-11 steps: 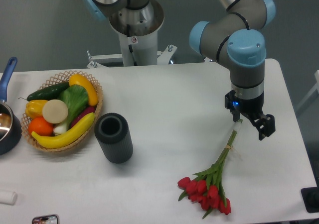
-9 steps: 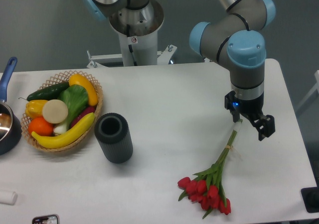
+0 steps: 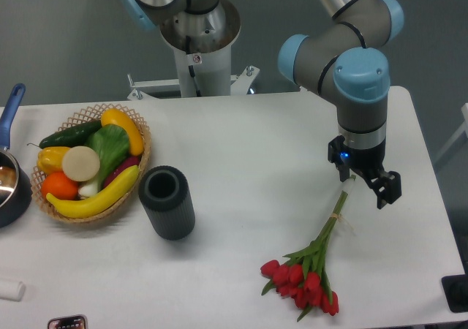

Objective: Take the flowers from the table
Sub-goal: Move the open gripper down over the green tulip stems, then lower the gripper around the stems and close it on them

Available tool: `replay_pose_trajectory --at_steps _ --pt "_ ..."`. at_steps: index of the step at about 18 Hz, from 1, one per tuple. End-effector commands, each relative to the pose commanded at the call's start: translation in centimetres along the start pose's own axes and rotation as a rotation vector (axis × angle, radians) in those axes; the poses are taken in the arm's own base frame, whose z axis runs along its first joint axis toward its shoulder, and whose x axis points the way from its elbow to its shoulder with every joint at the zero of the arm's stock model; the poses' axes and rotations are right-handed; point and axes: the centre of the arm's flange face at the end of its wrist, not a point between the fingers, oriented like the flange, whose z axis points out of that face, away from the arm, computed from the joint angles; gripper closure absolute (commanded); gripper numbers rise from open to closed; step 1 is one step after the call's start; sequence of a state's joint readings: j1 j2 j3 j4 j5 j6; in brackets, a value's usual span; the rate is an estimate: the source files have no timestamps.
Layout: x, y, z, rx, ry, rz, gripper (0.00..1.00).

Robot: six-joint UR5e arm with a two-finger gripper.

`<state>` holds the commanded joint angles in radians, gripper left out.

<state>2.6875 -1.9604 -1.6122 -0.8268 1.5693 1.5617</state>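
Observation:
The flowers (image 3: 306, 279), a bunch of red tulips with green leaves, lie flat on the white table (image 3: 256, 139) near its front right. Their long green stems run up and to the right, tied by a pale band, and end at about the gripper. My gripper (image 3: 365, 179) hangs over that stem end, pointing down, with its jaws open. One black finger (image 3: 387, 187) stands to the right of the stem tip, the other is at its left. The stems still rest on the table and nothing is gripped.
A dark cylindrical vase (image 3: 167, 202) stands left of centre. A wicker basket (image 3: 139, 169) of fruit and vegetables sits at the left, with a blue-handled pan (image 3: 10, 186) beyond it. A phone (image 3: 66, 322) and a small white object (image 3: 11, 290) lie at the front left edge.
The gripper has barely moved over the stem end. The flowers have not moved.

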Motion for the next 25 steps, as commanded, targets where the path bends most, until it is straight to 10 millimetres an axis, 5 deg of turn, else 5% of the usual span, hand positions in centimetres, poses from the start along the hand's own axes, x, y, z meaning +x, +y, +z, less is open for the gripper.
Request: replay_pose_trajectory --at_steps 11,17,25 --pt "0.3 -2.3 5.9 -0.001 0.079 -0.207 0.00" --pt "-0.1 -4.1 6.9 0.082 0.099 -0.364 0.00" --pt "0.7 -4.6 10.1 0.090 0.139 -0.358 0.00"
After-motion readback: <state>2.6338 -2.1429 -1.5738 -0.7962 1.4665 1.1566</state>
